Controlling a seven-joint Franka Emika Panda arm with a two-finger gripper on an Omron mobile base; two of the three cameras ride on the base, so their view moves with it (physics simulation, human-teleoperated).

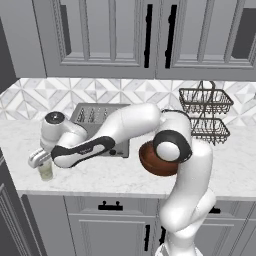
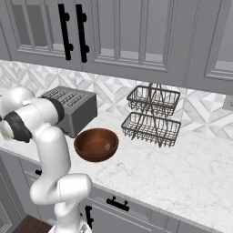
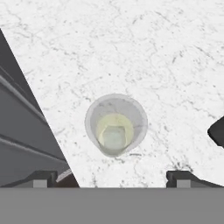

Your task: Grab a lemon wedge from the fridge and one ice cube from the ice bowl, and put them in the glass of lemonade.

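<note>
The glass of lemonade [image 1: 46,171] stands near the left end of the marble counter. From above, the glass of lemonade [image 3: 115,124] holds pale yellow liquid with a pale blocky piece in it. My gripper [image 1: 39,159] hangs just over the glass, open and empty, and in the hand view the gripper [image 3: 111,178] has its fingertips [image 3: 41,177] spread wide on either side. The reddish-brown ice bowl [image 2: 86,142] sits mid-counter with a small pale cube [image 2: 107,146] inside. My elbow partly covers the ice bowl [image 1: 150,167]. The fridge [image 1: 5,65] is a dark edge at the left. The lemon wedge is out of view.
A silver toaster [image 2: 73,107] stands against the backsplash behind the arm, and a two-tier wire basket [image 2: 152,113] stands to the right of the bowl. Grey wall cabinets [image 1: 110,35] hang above. Bare marble counter [image 2: 191,173] stretches to the right.
</note>
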